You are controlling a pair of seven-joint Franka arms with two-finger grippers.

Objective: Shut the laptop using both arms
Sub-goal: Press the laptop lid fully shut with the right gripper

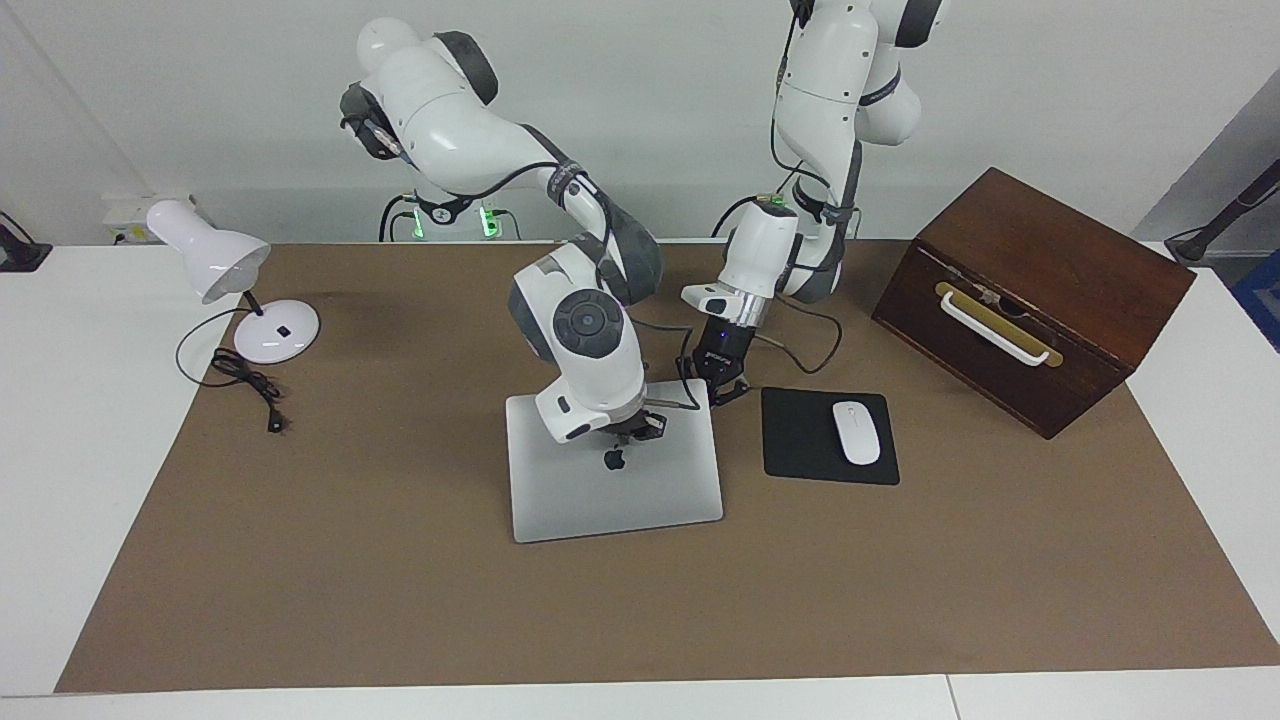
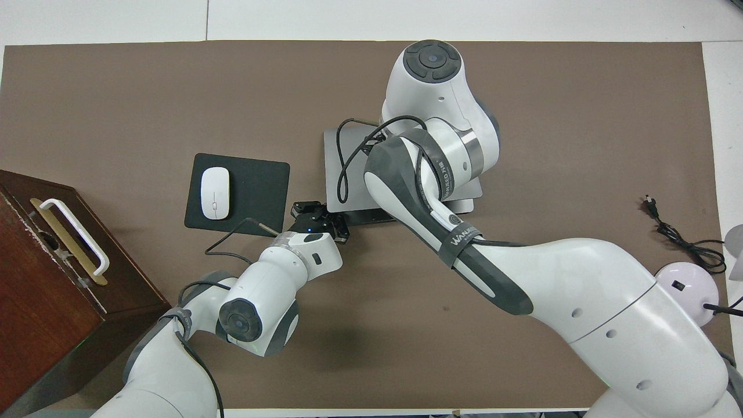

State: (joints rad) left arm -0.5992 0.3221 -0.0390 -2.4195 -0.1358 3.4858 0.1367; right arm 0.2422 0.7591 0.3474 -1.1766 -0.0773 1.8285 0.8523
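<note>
The silver-grey laptop (image 1: 610,500) lies in the middle of the brown mat with its lid partly open and the dark apple logo facing up. In the overhead view the laptop (image 2: 342,168) is mostly covered by the right arm, and a dark strip shows along its edge nearest the robots. My right gripper (image 1: 632,428) is down on the lid just beside the logo and is hidden in the overhead view. My left gripper (image 1: 728,390) is open. It sits low at the laptop's corner nearest the robots, on the mouse pad's side, and also shows in the overhead view (image 2: 318,219).
A black mouse pad (image 1: 790,450) with a white mouse (image 1: 857,432) lies beside the laptop toward the left arm's end. A brown wooden box (image 1: 1030,300) with a white handle stands past it. A white desk lamp (image 1: 215,260) and its cable (image 1: 245,380) are at the right arm's end.
</note>
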